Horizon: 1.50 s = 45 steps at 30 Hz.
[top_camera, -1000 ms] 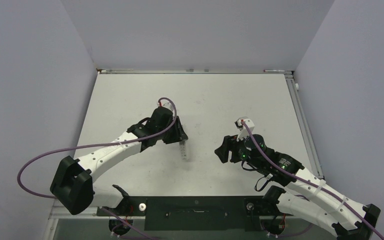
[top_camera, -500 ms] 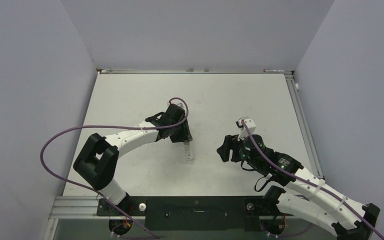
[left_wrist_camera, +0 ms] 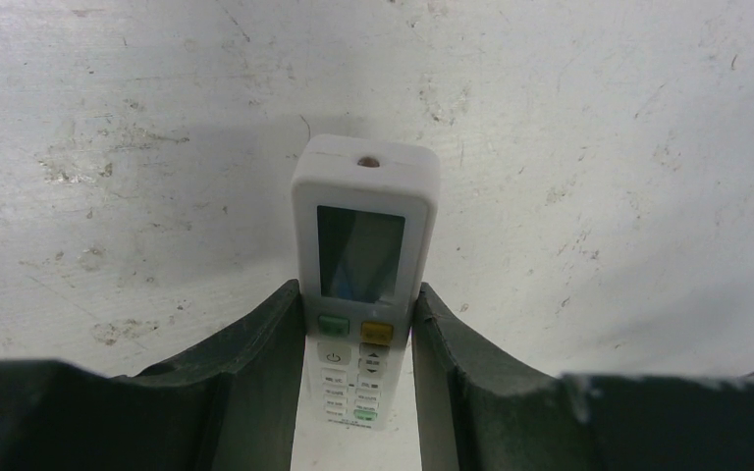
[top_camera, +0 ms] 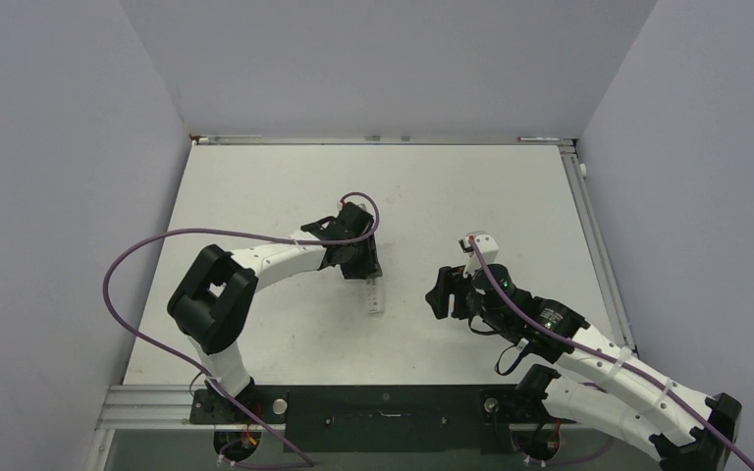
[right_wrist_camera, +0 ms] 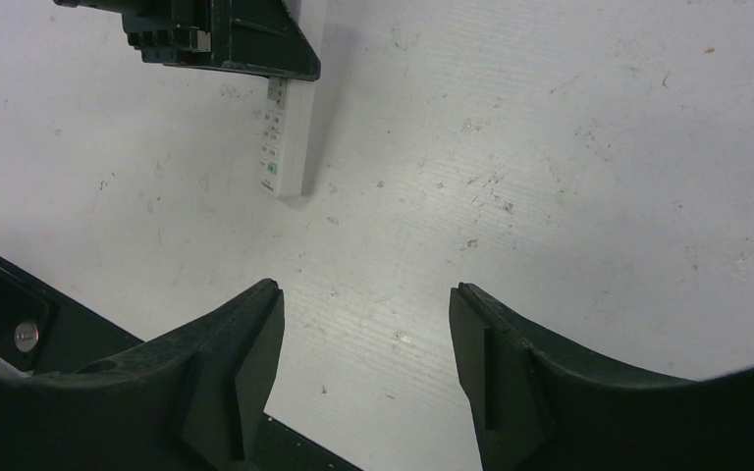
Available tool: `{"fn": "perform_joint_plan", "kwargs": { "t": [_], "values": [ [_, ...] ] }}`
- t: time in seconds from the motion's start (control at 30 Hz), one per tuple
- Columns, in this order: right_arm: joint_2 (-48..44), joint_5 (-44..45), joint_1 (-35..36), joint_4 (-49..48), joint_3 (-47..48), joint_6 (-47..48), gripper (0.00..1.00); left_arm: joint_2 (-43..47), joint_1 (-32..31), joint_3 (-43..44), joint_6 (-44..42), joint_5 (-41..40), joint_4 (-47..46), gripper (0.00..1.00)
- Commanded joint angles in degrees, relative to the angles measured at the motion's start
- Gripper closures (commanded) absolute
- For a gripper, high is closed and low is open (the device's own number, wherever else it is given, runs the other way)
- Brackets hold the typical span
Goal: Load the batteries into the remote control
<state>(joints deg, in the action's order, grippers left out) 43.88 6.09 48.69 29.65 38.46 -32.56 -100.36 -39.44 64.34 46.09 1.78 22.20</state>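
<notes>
- Since the earlier frame the left arm's elbow has swung in toward the middle of the table (top_camera: 255,196). The left gripper (top_camera: 369,276) and the remote control (top_camera: 377,296) have shifted a little to the right with it, while the right arm has barely changed.
- The left gripper (left_wrist_camera: 356,294) is partly closed. Its two dark fingers (left_wrist_camera: 275,334) press against the long sides of the remote control (left_wrist_camera: 363,216), level with the green and yellow buttons just below the screen.
- The remote faces up, and its screen end pokes out beyond the fingertips in the left wrist view.
- In the right wrist view the remote control (right_wrist_camera: 290,147) shows its buttoned end sticking out from under the left gripper toward the near edge. Whether that end rests on the table or hangs just above it cannot be told.
- The right gripper (right_wrist_camera: 363,294) has its fingers spread wide with only scuffed table surface between them.
- In the overhead view the right gripper (top_camera: 439,292) points toward the remote from the right, near it but apart.
</notes>
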Motion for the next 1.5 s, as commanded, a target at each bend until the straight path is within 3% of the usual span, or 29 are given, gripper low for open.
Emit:
{"fn": "perform_joint_plan", "kwargs": {
  "t": [0.0, 0.57, 0.83, 1.1, 1.47],
  "values": [
    [0.22, 1.46, -0.46, -2.27, -0.45, 0.04, 0.39, -1.67, -0.2, 3.26, -0.09, 0.06, -0.36, 0.95],
    [-0.63, 1.9, -0.43, -2.52, -1.54, -0.4, 0.36, -4.08, -0.2, 3.35, 0.94, -0.15, -0.84, 0.47],
    [-0.77, 2.01, -0.47, -2.13, -1.37, -0.63, 0.36, -2.86, -0.2, 3.11, 0.96, 0.37, -0.99, 0.3],
    [-0.75, 2.6, -0.43, -1.59, -0.81, -0.77, 0.36, 3.24, -0.2, 1.29, 0.21, 1.29, -1.81, 0.02],
    [-0.45, 5.09, -0.43, -0.25, 3.18, -0.4, 0.36, 18.43, -0.2, -3.07, -3.5, -0.65, 0.56, 0.04]
  ]
}}
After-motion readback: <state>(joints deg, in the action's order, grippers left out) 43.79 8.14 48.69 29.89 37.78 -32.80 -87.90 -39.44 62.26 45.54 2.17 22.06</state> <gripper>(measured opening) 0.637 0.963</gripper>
